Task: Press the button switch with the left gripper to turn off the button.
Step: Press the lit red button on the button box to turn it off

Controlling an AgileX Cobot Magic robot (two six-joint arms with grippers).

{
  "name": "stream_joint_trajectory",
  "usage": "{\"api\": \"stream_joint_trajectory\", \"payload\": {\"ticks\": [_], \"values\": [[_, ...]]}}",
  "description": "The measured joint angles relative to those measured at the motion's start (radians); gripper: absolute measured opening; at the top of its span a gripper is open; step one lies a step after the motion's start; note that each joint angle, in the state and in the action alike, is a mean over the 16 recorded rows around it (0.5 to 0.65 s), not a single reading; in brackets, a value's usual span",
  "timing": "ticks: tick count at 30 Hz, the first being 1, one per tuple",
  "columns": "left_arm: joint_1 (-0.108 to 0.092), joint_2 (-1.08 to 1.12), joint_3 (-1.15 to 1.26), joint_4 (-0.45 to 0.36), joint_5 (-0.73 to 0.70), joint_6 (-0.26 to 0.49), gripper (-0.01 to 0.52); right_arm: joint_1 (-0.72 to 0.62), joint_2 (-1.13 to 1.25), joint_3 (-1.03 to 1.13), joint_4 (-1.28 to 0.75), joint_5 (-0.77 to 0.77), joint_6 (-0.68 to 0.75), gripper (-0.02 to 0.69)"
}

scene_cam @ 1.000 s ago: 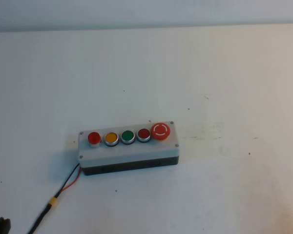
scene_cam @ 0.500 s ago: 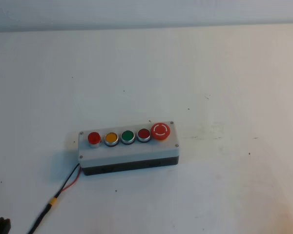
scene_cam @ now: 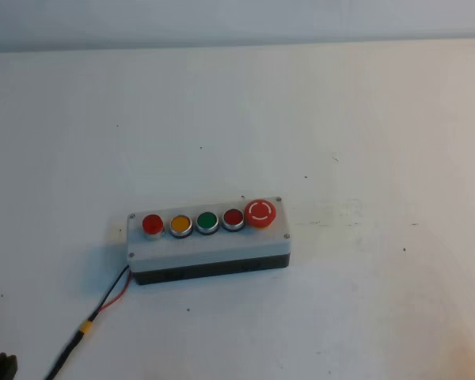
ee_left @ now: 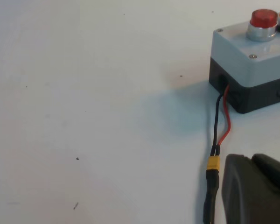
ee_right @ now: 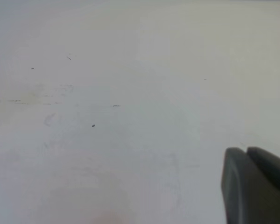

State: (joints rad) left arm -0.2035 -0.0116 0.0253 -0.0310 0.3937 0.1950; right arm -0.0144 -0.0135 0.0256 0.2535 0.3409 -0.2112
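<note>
The button switch (scene_cam: 153, 225) is a small bright-red button with a silver ring at the left end of a grey button box (scene_cam: 214, 246), next to a yellow button (scene_cam: 180, 224). It also shows in the left wrist view (ee_left: 263, 18), at the top right. My left gripper (scene_cam: 0, 368) only peeks in at the bottom left corner, far from the box. In the left wrist view the left gripper (ee_left: 252, 158) has its dark fingers together and holds nothing. My right gripper (ee_right: 246, 151) is shut over bare table and is out of the exterior high view.
A green button (scene_cam: 207, 222), a darker red button (scene_cam: 233, 218) and a large red mushroom button (scene_cam: 260, 212) follow on the box. A red and black cable (scene_cam: 111, 294) with a yellow connector (ee_left: 213, 163) runs from the box's left end toward the left gripper.
</note>
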Motion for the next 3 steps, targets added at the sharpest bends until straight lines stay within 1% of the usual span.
{"api": "stream_joint_trajectory", "payload": {"ticks": [3], "values": [[0.000,0.000,0.000,0.000,0.000,0.000,-0.002,0.000,0.000,0.000,0.000,0.000,0.000,-0.016]]}}
